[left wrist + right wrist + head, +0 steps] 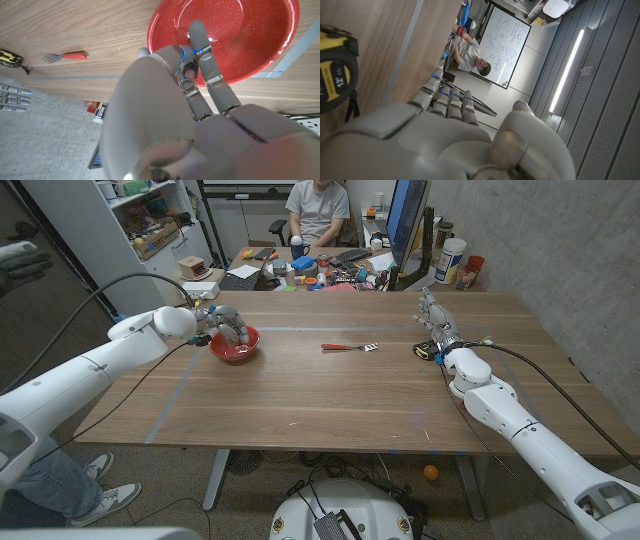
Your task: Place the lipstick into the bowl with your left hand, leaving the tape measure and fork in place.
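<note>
The red bowl (240,354) (260,45) stands on the left part of the wooden table. My left hand (224,322) (170,105) hovers right over it, fingers curled down, pinching a small dark lipstick (188,71) between thumb and fingers above the bowl's bare inside. The fork (350,347) (67,56), red-handled, lies at the table's middle. Further right sits the yellow-and-black tape measure (428,350) (10,58) (335,75). My right hand (437,320) (455,140) stands just behind the tape measure, fingers straight and apart, holding nothing.
Blue tape lines (180,385) cross the tabletop. Behind the far edge is a cluttered desk (320,272) with a seated person (318,210) and a monitor (405,220). A shelf unit (150,230) stands at the back left.
</note>
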`<action>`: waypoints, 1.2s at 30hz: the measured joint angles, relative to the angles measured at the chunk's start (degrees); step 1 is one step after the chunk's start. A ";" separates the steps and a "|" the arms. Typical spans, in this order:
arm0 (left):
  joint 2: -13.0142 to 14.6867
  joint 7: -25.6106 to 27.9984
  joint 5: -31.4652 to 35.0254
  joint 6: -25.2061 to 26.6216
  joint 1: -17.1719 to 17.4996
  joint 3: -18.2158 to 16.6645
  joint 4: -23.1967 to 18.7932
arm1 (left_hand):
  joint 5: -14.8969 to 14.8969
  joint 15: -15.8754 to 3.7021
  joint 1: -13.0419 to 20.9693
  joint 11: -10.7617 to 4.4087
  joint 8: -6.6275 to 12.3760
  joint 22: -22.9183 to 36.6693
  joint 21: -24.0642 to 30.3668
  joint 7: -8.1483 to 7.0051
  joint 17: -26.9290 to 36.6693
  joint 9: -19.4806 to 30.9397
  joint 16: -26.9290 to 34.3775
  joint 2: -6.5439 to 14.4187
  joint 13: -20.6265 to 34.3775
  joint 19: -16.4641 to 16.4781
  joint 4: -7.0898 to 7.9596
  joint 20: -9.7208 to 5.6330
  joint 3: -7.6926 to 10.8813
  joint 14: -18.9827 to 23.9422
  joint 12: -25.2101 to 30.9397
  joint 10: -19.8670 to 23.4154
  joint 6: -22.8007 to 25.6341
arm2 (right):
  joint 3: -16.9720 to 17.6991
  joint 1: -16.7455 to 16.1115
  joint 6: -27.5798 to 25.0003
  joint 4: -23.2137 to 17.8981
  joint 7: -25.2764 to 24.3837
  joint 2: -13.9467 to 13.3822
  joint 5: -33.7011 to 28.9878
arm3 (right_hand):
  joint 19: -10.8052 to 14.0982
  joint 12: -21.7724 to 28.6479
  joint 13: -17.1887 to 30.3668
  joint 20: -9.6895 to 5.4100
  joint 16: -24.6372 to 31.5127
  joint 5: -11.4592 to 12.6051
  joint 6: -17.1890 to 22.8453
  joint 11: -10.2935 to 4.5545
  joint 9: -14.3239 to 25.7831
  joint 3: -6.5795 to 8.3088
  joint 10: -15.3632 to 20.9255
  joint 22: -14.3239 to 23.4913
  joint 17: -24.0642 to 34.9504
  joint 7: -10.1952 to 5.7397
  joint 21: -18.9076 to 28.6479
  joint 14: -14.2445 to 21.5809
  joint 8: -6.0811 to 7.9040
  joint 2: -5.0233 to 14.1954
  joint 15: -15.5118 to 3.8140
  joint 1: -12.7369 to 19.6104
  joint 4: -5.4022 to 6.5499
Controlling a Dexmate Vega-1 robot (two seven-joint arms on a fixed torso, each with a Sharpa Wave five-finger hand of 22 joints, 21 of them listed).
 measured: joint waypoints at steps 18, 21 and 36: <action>1.58 -4.30 -0.83 -3.09 0.62 0.80 1.19 | -8.88 12.10 -20.41 6.92 -17.43 -0.15 -9.21 -0.98 -6.58 -5.28 -15.84 2.13 -8.76 -26.54 2.72 12.62 -9.87 -25.46 -13.54 -26.41 -26.58 | -0.23 -0.15 -1.42 -0.27 0.09 -0.67 0.37 | 0.72 0.00 0.00 -0.09 0.00 0.43 0.31 -0.01 0.00 0.00 0.00 0.00 0.01 -0.31 0.00 0.20 0.00 0.30 -0.21 -0.30 0.00; 1.65 -4.60 -1.16 -3.46 0.77 0.73 1.28 | -9.66 12.38 -22.99 7.11 -18.07 -0.15 -10.13 -0.69 -7.11 -5.39 -15.85 3.11 -9.39 -26.91 3.88 12.54 -10.94 -25.75 -13.54 -26.61 -26.87 | -0.23 -0.27 -1.57 -0.45 -0.04 -0.73 0.39 | 0.72 0.00 0.00 -0.09 0.00 0.43 0.31 -0.01 0.00 -0.17 -0.01 0.00 0.01 -0.31 -0.34 0.20 0.00 0.30 -0.21 -0.30 -0.17; 1.53 6.03 -12.33 -14.85 10.14 -9.65 -2.25 | -11.40 10.43 -32.24 7.10 -18.96 0.01 -11.74 0.54 -10.06 -6.18 -13.84 9.29 -12.41 -25.27 9.11 12.08 -10.53 -19.31 -10.88 -19.82 -23.36 | -0.24 -2.15 -0.51 -3.81 -1.62 -0.91 -0.92 | 0.71 0.00 0.00 -0.09 0.00 0.43 0.63 -0.31 0.00 -0.24 0.31 0.00 0.01 -0.64 -0.62 0.20 0.00 0.30 -0.22 -0.30 -0.24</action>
